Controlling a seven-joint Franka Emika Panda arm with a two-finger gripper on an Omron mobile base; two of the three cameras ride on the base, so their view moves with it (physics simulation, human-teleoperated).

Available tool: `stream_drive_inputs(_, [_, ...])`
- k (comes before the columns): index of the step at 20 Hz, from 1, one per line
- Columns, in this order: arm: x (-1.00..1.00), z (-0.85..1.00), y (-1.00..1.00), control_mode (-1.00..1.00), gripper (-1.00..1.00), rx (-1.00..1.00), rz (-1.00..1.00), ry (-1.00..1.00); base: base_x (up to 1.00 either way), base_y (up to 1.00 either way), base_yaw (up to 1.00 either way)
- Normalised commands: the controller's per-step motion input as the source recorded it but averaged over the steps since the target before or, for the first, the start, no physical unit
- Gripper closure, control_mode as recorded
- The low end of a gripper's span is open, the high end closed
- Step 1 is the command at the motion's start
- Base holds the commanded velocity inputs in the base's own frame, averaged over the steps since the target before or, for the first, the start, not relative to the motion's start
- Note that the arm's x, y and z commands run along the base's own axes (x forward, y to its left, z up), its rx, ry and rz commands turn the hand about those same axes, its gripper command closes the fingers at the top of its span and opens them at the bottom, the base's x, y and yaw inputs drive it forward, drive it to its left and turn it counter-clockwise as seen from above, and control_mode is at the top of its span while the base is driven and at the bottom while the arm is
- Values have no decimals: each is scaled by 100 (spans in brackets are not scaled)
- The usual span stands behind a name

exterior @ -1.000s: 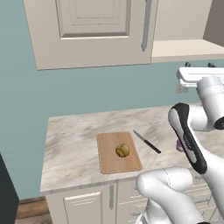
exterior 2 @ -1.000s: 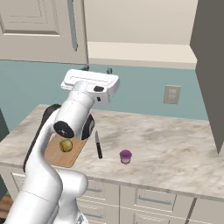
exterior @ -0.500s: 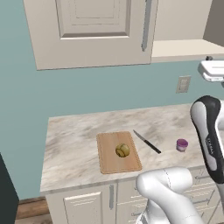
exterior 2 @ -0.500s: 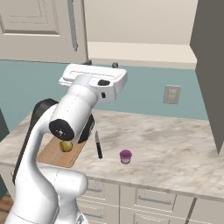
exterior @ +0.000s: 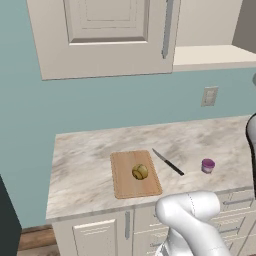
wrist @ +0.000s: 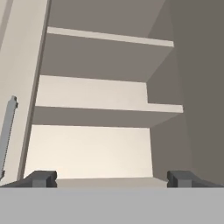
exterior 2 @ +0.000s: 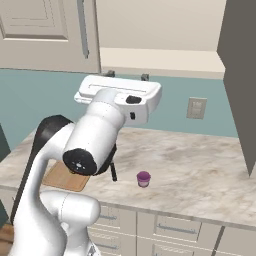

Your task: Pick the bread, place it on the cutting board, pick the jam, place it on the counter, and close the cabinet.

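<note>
The bread [exterior: 140,172] lies on the cutting board [exterior: 125,186], whose corner peeks out behind my arm [exterior 2: 64,176]. On the counter [exterior: 90,155] stands the jam [exterior: 208,165], a purple jar [exterior 2: 143,178] with nothing touching it. My gripper [exterior 2: 127,75] is raised high, just below the cabinet shelf [exterior 2: 165,59], well above the jam. Its fingertips [wrist: 42,178] stand wide apart and hold nothing, so the gripper [wrist: 111,180] is open. It faces the cream shelves inside the cabinet [wrist: 92,151]. The cabinet's right door [exterior 2: 241,85] stands swung open; the left door [exterior: 115,35] is shut.
A black knife [exterior: 168,162] lies between the board and the jam. A wall outlet [exterior: 209,96] sits below the cabinet. The left door's metal bar handle [wrist: 8,131] runs along the hand view's left side. Cream drawer fronts [exterior 2: 175,230] line the counter's front.
My arm has swung to the right, out of the left base view, carrying the hand along under the cabinet shelf. Bread, jam and knife have stayed put.
</note>
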Motion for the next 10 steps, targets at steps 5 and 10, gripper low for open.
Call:
stream_drive_inputs(5, [-42, 3, -39, -100, -100, 0, 0, 0, 0, 0, 0])
stream_drive_inputs(10, [-26, 13, -24, -100, -100, 0, 0, 2, 0, 0, 0])
